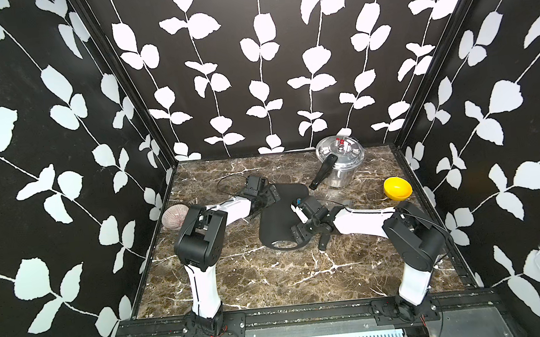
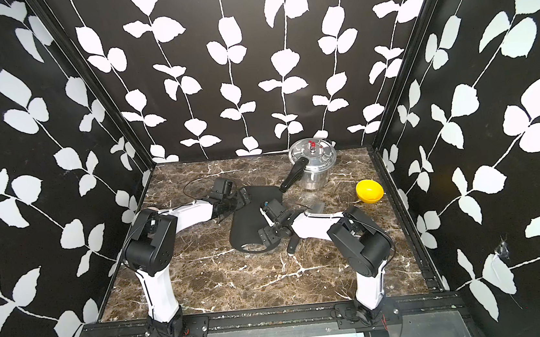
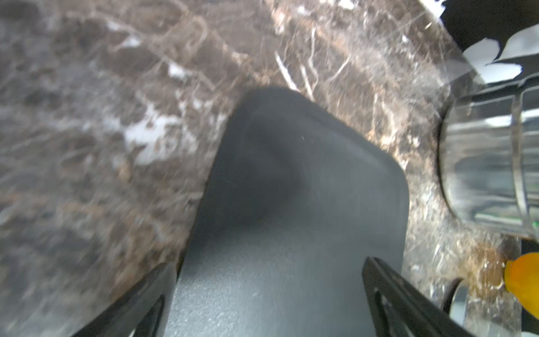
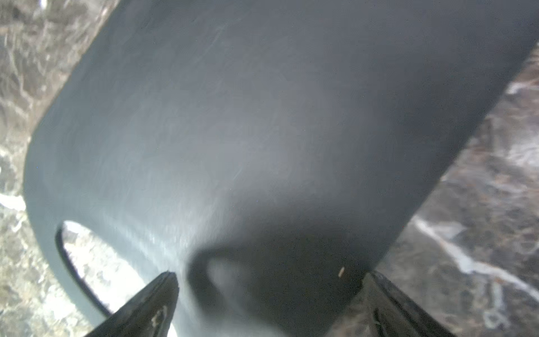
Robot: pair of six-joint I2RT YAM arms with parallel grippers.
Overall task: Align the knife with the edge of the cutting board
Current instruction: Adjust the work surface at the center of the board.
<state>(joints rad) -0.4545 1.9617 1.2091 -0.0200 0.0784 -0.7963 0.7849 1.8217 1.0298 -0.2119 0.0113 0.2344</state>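
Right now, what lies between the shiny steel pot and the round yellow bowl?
Nothing: the brown marble tabletop between the shiny steel pot and the round yellow bowl is bare, in both top views.

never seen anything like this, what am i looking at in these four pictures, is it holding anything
Two robot arms stand at the near edge of a marble table. Two pictures look down on the whole scene; the other two come from a camera on each arm's wrist, looking past its claw. On the table lie a black cutting board, a steel pot, a yellow bowl and a pinkish ribbed bowl. The knife is mostly hidden under the right arm; only its black handle shows. The left claw and right claw both hang open over the board, holding nothing.
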